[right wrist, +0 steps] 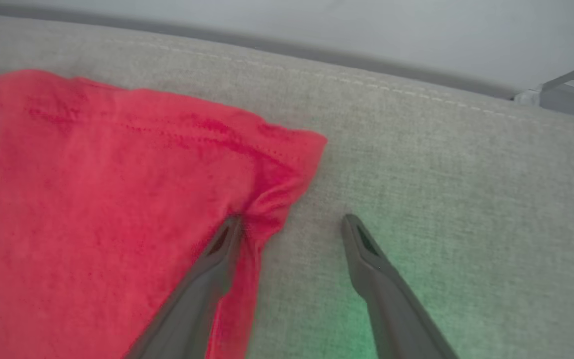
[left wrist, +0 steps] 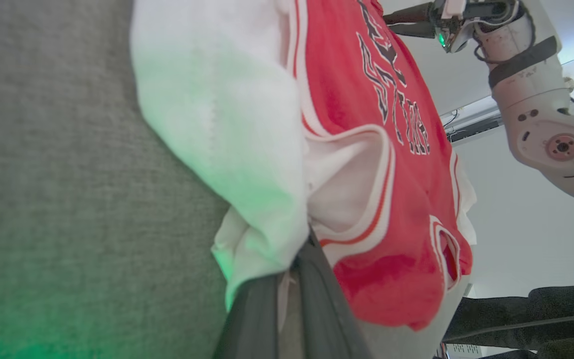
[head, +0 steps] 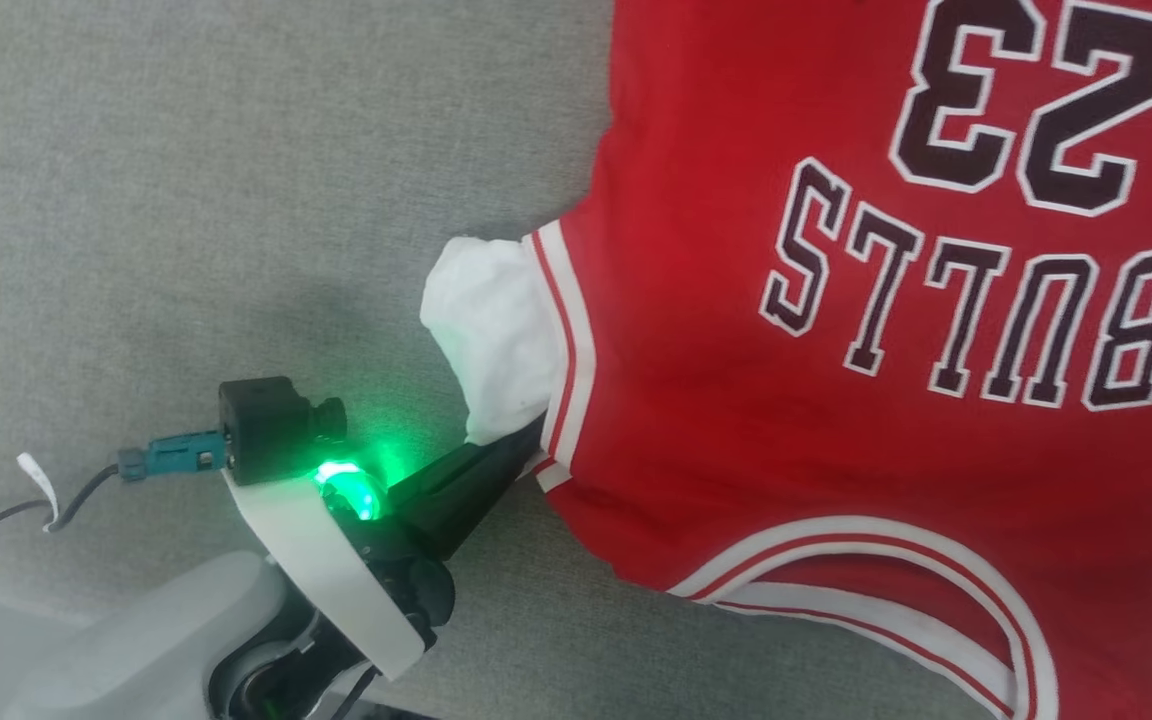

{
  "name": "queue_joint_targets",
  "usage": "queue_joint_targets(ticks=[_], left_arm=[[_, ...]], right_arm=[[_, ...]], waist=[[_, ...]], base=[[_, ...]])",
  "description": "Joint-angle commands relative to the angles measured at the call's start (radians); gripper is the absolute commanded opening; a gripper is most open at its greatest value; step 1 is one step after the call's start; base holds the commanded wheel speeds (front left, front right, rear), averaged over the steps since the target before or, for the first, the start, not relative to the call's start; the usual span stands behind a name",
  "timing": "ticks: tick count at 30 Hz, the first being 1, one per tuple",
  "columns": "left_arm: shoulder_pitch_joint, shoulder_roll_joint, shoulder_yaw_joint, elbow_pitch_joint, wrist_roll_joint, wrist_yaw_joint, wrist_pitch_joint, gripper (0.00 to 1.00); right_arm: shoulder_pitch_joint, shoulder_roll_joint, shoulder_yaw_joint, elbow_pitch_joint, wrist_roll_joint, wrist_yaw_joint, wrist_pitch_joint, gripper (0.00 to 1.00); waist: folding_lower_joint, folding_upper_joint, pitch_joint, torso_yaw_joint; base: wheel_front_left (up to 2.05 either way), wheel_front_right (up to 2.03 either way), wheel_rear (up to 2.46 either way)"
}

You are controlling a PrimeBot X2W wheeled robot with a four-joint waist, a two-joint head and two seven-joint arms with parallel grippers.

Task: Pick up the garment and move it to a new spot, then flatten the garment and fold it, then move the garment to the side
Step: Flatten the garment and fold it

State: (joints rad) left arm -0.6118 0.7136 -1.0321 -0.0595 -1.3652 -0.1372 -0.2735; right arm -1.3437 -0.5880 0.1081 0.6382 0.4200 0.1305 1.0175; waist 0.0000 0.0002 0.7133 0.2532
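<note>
Pinching the garment (head: 696,420) by its white sleeve with the left gripper (head: 526,440), holding the right gripper (right wrist: 292,222) spread at the hem, risking a lopsided pull bunching it.

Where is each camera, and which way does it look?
Head view: on the head, looking down at the garment; the left gripper pinches its white sleeve.
Left wrist view: on that wrist, looking along the gripper across the garment; the right arm shows beyond.
Right wrist view: on that wrist, looking past the open right gripper at a red corner.
Shared: head and left wrist views show the white sleeve.
</note>
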Motion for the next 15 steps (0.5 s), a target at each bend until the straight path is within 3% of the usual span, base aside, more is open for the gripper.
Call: queue_joint_targets(ticks=[1,5,6,8,15], left_arm=[[0.013,-0.048,-0.036,0.082,-0.019,0.013,0.017,0.00],[0.001,-0.055,-0.045,0.086,-0.015,0.013,0.018,0.00],[-0.003,-0.057,-0.044,0.084,-0.015,0.013,0.018,0.00],[-0.007,-0.058,-0.037,0.080,-0.016,0.013,0.018,0.00],[0.021,-0.045,0.015,0.078,-0.005,0.013,0.014,0.00]], right_arm=[[0.004,0.022,0.010,0.045,-0.007,0.000,0.012,1.00],[0.000,0.034,0.019,0.093,-0.015,0.001,0.037,1.00],[0.002,0.032,0.028,0.103,-0.020,0.001,0.046,0.45],[0.006,0.028,0.037,0.121,-0.030,0.000,0.046,0.00],[0.019,-0.005,0.080,0.086,0.009,0.000,-0.030,0.00]], waist=[[0.0000,-0.0002,0.016,0.018],[0.0000,-0.0002,0.014,0.025],[0.0000,-0.0002,0.013,0.025],[0.0000,-0.0002,0.011,0.024],[0.0000,-0.0002,-0.050,-0.003]], base=[[0.00,0.00,0.00],[0.00,0.00,0.00],[0.00,0.00,0.00],[0.00,0.00,0.00],[0.00,0.00,0.00]])
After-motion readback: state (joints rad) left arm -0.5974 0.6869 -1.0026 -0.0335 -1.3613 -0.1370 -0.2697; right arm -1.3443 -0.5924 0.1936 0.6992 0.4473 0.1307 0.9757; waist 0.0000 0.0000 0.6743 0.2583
